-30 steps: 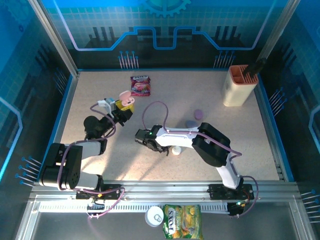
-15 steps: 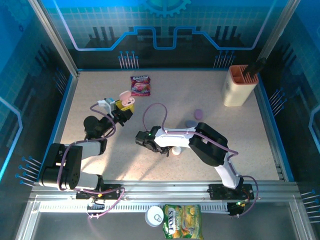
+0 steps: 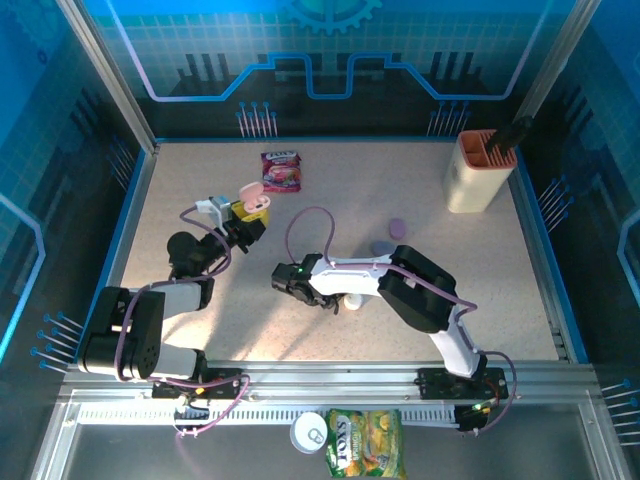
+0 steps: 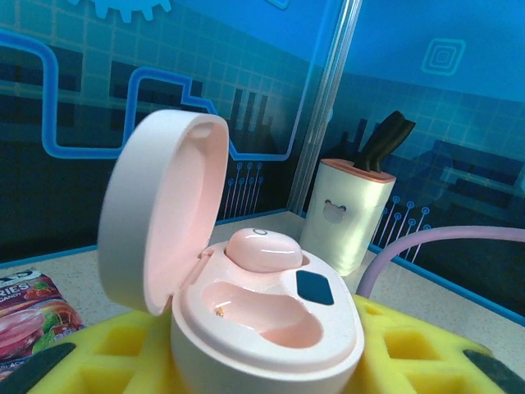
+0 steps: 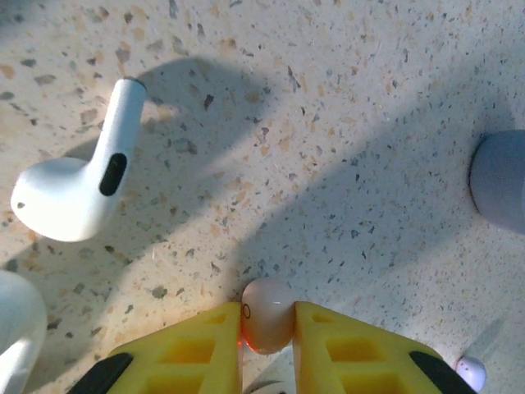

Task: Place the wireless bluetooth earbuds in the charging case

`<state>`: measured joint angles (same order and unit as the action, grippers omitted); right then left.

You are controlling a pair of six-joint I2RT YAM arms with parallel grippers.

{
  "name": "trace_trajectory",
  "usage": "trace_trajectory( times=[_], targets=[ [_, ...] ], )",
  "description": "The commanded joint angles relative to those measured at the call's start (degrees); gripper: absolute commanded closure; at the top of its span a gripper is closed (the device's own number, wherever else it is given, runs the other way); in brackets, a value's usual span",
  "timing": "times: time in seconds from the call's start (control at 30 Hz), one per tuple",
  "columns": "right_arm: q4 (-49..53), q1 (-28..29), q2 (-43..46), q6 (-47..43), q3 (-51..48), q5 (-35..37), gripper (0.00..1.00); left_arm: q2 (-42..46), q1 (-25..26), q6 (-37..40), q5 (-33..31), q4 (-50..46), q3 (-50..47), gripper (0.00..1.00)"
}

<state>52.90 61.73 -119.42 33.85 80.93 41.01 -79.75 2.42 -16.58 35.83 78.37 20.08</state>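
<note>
My left gripper (image 4: 264, 361) is shut on the pink charging case (image 4: 246, 345), its yellow pads (image 4: 414, 353) on either side. The lid (image 4: 160, 213) stands open. One pink earbud (image 4: 264, 249) sits in the far slot and the near slot (image 4: 258, 312) is empty. From above, the case (image 3: 252, 203) is held left of centre. My right gripper (image 5: 267, 322) is down at the table, shut on a second pink earbud (image 5: 267, 312) between its yellow pads (image 5: 201, 349). From above, that gripper (image 3: 325, 298) is mid-table. A white stemmed earbud (image 5: 78, 185) lies loose to the upper left.
A white case (image 5: 15, 328) lies at the left edge and a grey-blue case (image 5: 502, 180) at the right. From above, a purple case (image 3: 398, 228) and a grey-blue case (image 3: 382, 247) lie right of centre. A snack packet (image 3: 281, 170) and a cream holder (image 3: 478, 170) stand at the back.
My right gripper has closed its pads onto the pink earbud on the table. The left arm has held still with the open case.
</note>
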Motion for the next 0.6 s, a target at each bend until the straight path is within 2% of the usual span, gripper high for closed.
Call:
trace_trajectory(
  times=[0.0, 0.1, 0.33, 0.47, 0.57],
  targets=[
    [-4.5, -1.0, 7.0, -0.4, -2.7, -2.4, 0.80, 0.2, -0.2, 0.6, 1.4, 2.0, 0.4, 0.60],
    [-9.2, -2.2, 13.6, -1.6, -6.1, -6.2, 0.80, -0.4, 0.6, 1.9, 1.2, 2.0, 0.4, 0.60],
    [-18.5, -8.0, 27.3, -1.6, -11.1, -24.9, 0.79, -2.6, 5.0, 4.5, -1.7, 1.9, 1.3, 0.60],
    [-24.8, -12.4, 33.3, -0.4, -13.5, -39.1, 0.77, -4.6, 8.8, 6.2, -3.4, 2.0, 2.3, 0.60],
    [-28.1, -14.5, 36.3, 0.3, -14.0, -45.0, 0.77, -5.8, 11.2, 7.5, -4.4, 2.0, 3.2, 0.60]
  ],
)
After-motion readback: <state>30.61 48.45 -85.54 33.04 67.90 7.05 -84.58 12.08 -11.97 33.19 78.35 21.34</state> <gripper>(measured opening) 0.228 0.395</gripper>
